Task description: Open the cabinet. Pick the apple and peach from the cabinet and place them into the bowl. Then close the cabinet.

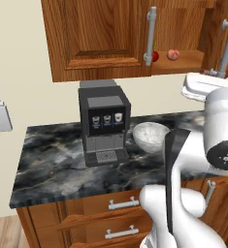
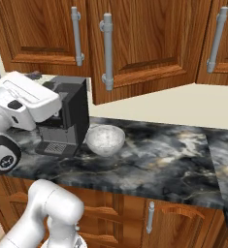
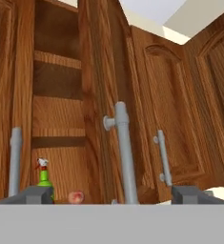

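Reaching toward the half-open cabinet, the gripper is standing with its fingers wide apart, holding nothing, either side of the door handle. The apple and peach are sitting back from the front edge of the bottom shelf; the bowl is waiting mid-counter beside the coffee machine. Swinging the door fully aside first seems wise. No readable writing is showing.

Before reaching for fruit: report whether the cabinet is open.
Partly open: the cabinet's right door is swung out, exposing shelves and fruit.
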Motion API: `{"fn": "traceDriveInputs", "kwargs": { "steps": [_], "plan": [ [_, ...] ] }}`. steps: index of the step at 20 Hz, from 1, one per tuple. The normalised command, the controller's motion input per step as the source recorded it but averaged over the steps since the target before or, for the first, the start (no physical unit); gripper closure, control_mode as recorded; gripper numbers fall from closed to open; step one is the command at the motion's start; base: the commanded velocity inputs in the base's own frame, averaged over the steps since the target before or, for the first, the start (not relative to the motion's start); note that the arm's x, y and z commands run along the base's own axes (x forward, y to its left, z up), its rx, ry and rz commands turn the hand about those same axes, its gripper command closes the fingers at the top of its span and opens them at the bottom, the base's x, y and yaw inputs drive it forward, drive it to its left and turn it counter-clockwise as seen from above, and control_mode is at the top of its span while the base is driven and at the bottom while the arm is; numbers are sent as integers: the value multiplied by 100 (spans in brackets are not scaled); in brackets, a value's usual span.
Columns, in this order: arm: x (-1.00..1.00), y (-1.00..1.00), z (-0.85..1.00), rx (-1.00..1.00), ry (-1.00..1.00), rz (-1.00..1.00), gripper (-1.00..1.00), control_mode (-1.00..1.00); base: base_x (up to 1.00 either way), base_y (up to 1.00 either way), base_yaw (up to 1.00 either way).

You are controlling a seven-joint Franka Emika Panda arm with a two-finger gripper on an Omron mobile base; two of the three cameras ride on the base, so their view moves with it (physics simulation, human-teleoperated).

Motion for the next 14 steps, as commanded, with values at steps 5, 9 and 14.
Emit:
{"fn": "traceDriveInputs", "kwargs": {
  "steps": [5, 9, 14],
  "plan": [
    [60, 9, 0, -1, 0, -7, -100, -100, 0, 0, 0],
    [78, 0, 0, 0, 0, -7, -100, -100, 0, 0, 0],
    [91, 2, 0, 0, 0, -12, -100, -100, 0, 0, 0]
  ]
}}
